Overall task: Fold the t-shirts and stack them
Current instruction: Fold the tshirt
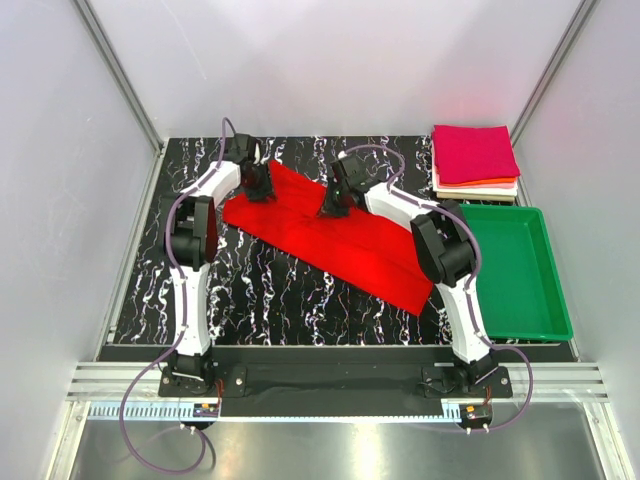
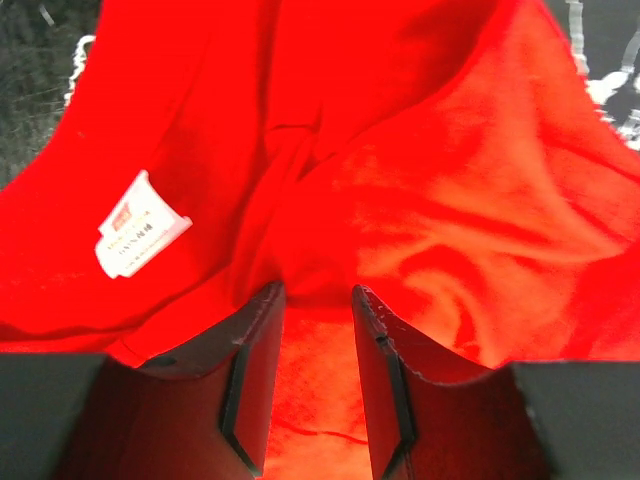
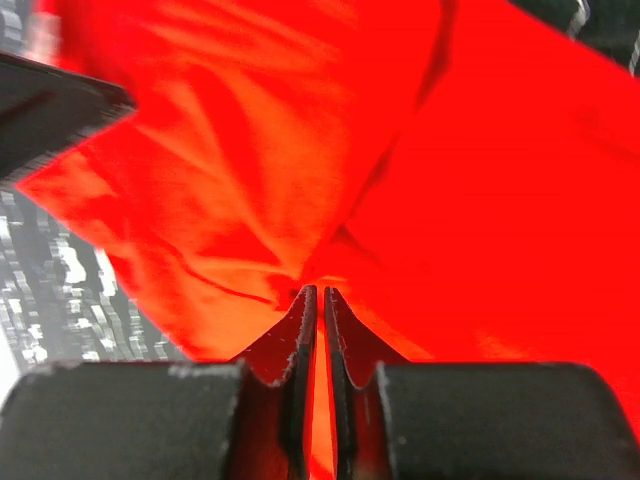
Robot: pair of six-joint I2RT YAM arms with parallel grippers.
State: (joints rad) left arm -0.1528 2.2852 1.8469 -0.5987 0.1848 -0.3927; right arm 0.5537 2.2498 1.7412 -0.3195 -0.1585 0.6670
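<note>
A bright red t-shirt [image 1: 330,240] lies slantwise across the black marbled table, from back left to front right. My left gripper [image 1: 260,190] stands at its back left end near the white neck label [image 2: 140,225]. In the left wrist view the left gripper [image 2: 318,290] is open, jaws apart, with red cloth [image 2: 450,200] under and between them. My right gripper [image 1: 333,205] is at the shirt's far edge, near its middle. The right wrist view shows that gripper [image 3: 320,290] shut on a thin fold of the red cloth [image 3: 250,150]. Folded t-shirts [image 1: 475,155] are stacked at the back right, magenta on top.
A green plastic tray [image 1: 548,270] sits at the right, just in front of the folded stack. White walls close in the table on three sides. Bare marbled tabletop [image 1: 260,290] shows in front of the red shirt.
</note>
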